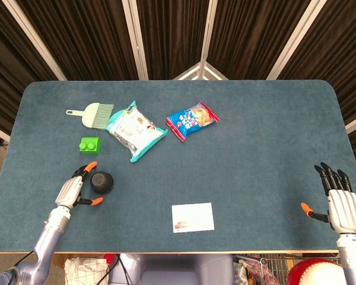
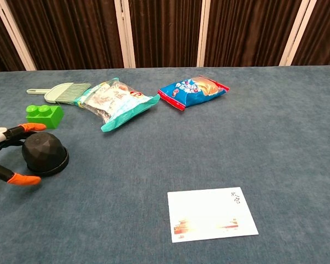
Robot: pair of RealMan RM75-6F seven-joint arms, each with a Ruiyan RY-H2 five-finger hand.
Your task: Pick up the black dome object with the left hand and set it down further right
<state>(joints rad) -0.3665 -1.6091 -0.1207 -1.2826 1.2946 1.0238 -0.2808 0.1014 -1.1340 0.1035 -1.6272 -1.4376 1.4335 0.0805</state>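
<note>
The black dome object point(image 1: 101, 181) point(image 2: 44, 153) sits on the blue table near its left front. My left hand point(image 1: 73, 190) point(image 2: 8, 154) is right beside the dome on its left, fingers spread around its left side, orange fingertips reaching past its back and front. It holds nothing; whether the fingers touch the dome I cannot tell. My right hand point(image 1: 339, 202) hovers at the table's front right corner, fingers apart and empty; only the head view shows it.
A green block point(image 1: 89, 145) lies just behind the dome. Further back lie a pale green brush point(image 1: 93, 114), a white-and-teal snack bag point(image 1: 134, 129) and a blue snack bag point(image 1: 191, 120). A white card point(image 1: 192, 217) lies right of the dome near the front edge.
</note>
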